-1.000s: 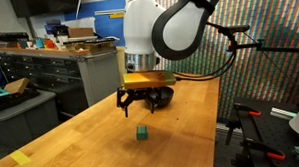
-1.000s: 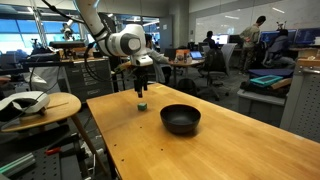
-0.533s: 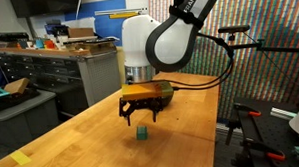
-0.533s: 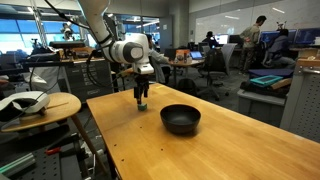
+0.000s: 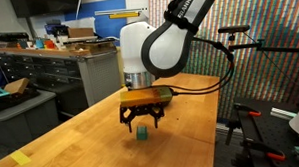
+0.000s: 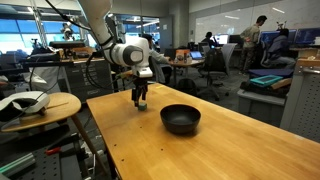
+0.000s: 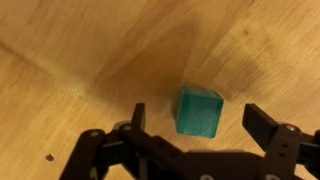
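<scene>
Your gripper [image 5: 141, 122] hung low over the wooden tabletop [image 5: 86, 136] with its jaws spread wide and nothing between the pads. In the wrist view the two black fingers [image 7: 137, 113] stood on either side of the small green cube [image 7: 199, 111]. The one on the right of that picture was just beside it, and the other was farther off (neither touched the cube). The cube sat flat on the wood, turned slightly askew to the line between the fingers.

In an exterior view the green cube [image 5: 141, 134] lay directly beneath the fingertips, roughly midway between the tabletop's two long edges. In an exterior view from across the room, you had the gripper [image 6: 140, 100] down near the far end of the tabletop [image 6: 210, 150], about midway between its corners. The cube was visible just below the fingers there. A black bowl [image 6: 180, 119] stood on the same surface, near the cube but apart from it, closer to the middle of the tabletop.
</scene>
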{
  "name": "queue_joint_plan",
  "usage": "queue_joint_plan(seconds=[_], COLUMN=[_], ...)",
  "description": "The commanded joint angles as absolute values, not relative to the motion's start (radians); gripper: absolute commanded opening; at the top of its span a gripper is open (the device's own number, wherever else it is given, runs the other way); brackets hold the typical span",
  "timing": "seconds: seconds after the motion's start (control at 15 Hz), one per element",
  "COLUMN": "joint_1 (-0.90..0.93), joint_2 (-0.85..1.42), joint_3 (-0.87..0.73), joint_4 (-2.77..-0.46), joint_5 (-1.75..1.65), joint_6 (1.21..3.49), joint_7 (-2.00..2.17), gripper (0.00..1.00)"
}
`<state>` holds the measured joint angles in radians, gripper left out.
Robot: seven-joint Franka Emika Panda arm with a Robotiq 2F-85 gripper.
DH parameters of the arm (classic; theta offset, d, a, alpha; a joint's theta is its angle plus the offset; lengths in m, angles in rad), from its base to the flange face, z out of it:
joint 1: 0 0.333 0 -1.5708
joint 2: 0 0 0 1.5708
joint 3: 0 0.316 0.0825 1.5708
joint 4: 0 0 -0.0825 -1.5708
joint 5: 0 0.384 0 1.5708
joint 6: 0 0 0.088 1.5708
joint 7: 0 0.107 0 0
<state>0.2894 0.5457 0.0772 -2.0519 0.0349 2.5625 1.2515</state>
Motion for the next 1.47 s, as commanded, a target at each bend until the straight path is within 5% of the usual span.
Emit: queue_joint_plan(seconds=[0.0, 0.07, 0.2, 0.27, 0.73, 1.4], joint_1=[0.286, 0.286, 0.288, 0.286, 0.293, 0.298], joint_2=[0.574, 0.579, 0.589, 0.594, 0.598, 0.472], joint_3=[0.085, 0.085, 0.081, 0.082, 0.077, 0.046], joint_4=[-2.006, -2.002, -1.994, -1.990, -1.987, -2.064], joint_5=[0.081, 0.085, 0.085, 0.088, 0.079, 0.046], joint_6=[2.517, 2.514, 2.509, 2.508, 2.537, 2.557], joint_7=[1.222, 1.218, 1.212, 1.208, 1.197, 1.154], gripper=[1.00, 0.95, 0.71, 0.70, 0.18, 0.18])
